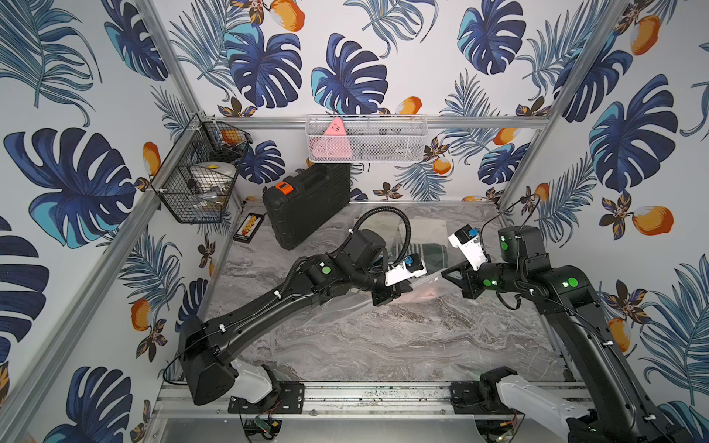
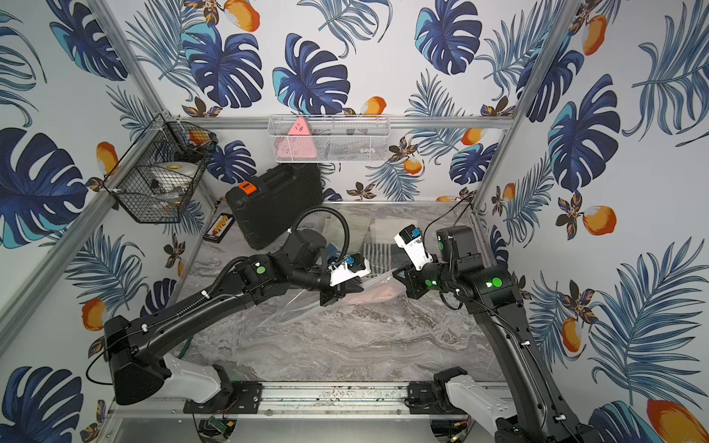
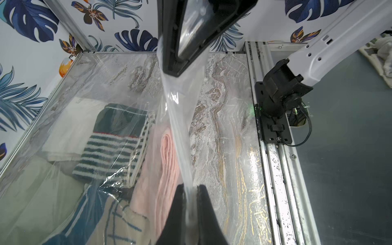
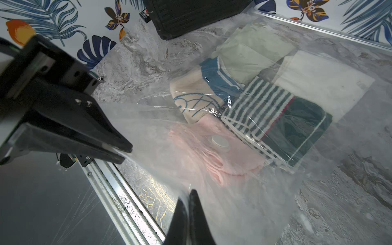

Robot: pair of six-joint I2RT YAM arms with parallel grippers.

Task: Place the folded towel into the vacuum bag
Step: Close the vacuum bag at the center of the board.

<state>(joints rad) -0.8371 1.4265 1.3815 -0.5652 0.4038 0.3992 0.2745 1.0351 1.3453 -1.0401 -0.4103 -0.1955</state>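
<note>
Both pincers pinch one edge of the vacuum bag [image 3: 178,99], taut between left pincer [image 3: 189,188] and right pincer [image 4: 188,194]; pink folded towel [image 4: 233,162] lies inside.

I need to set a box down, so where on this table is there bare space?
The free patch is the front marble, between the vacuum bag and the front rail. The back is crowded: black case back left, towels in the bag beside it, the left gripper and right gripper pinching its edge.
</note>
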